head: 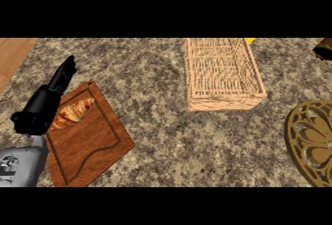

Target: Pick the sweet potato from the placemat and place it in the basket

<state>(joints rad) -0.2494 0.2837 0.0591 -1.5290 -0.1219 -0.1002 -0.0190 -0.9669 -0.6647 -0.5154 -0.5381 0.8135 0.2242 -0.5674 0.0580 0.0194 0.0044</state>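
The woven wicker basket [224, 74] stands at the back of the counter, right of centre, and I see nothing inside it. An ornate gold placemat [314, 145] is cut off by the right edge, and no sweet potato shows on its visible part. My left hand [44, 107] shows at the left, open with straight fingers pointing away from me, resting over the edge of a wooden board. It is far from both the basket and the placemat. My right hand is out of view.
A wooden cutting board [88, 140] lies at the left with a croissant [74, 112] on it, partly behind my left hand. A dark brown object [324, 48] and a yellow one [250, 41] are cut off at the back right. Speckled stone counter lies between board and basket.
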